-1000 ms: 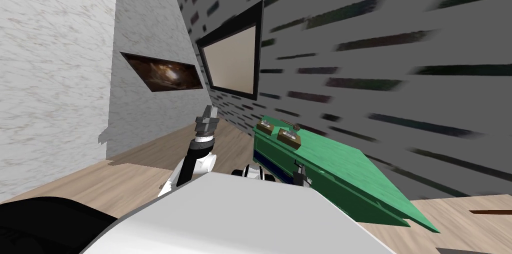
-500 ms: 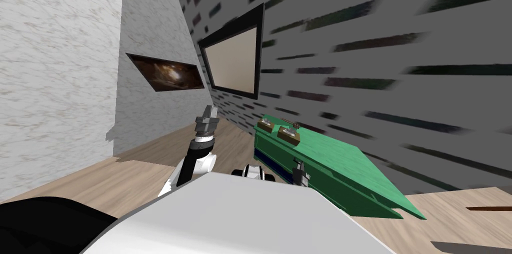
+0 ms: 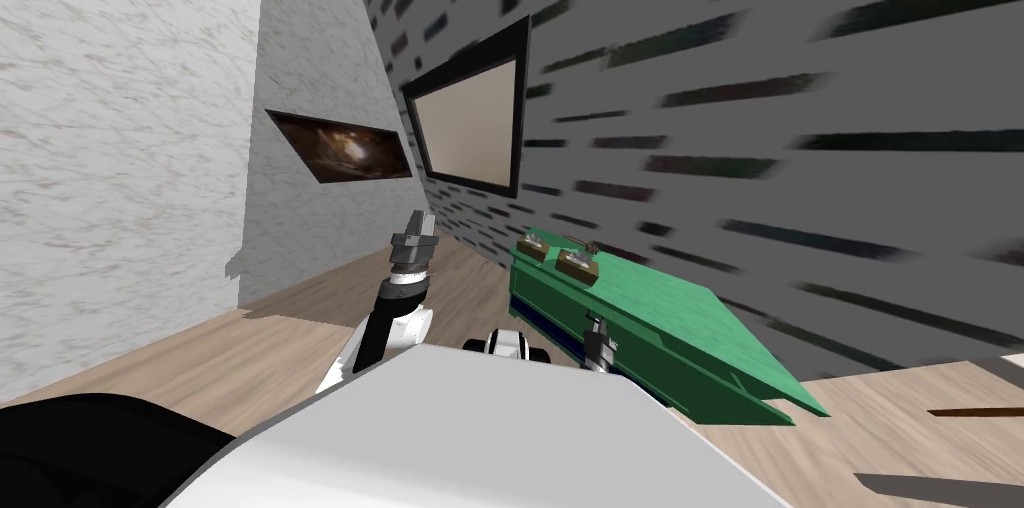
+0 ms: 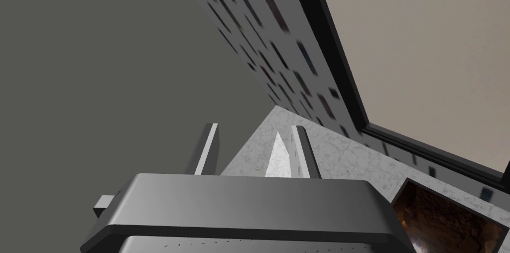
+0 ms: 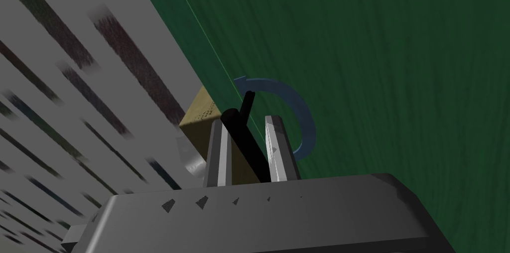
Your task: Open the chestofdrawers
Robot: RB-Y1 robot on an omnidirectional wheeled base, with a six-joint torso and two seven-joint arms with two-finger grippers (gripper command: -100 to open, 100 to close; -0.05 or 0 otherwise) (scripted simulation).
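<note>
Grey wall [image 3: 800,82] with dark dashes runs along the right; a white marbled wall [image 3: 100,132] meets it at the far corner, and the floor [image 3: 200,372] is pale wood. Green chest of drawers [image 3: 680,322] stands on the floor with its back against the grey wall, ahead and to my right, all drawers flush as far as the head view shows. A black-framed beige panel [image 3: 470,127] hangs on the grey wall beyond the chest's far end. Two small brown boxes [image 3: 577,265] sit on the chest's top at its far end, near the front edge. Left gripper [image 3: 415,232] is raised out in front, well apart from the chest — fingers [image 4: 206,148] stand part-way apart, nothing between them. Right gripper [image 3: 597,337] is at the chest's front face, just under the top's front edge. In the right wrist view its claw [image 5: 246,120] is narrow, the two blades pressed on a thin black handle [image 5: 244,138] — a blue ring mark [image 5: 304,115] curves on the green front around it.
</note>
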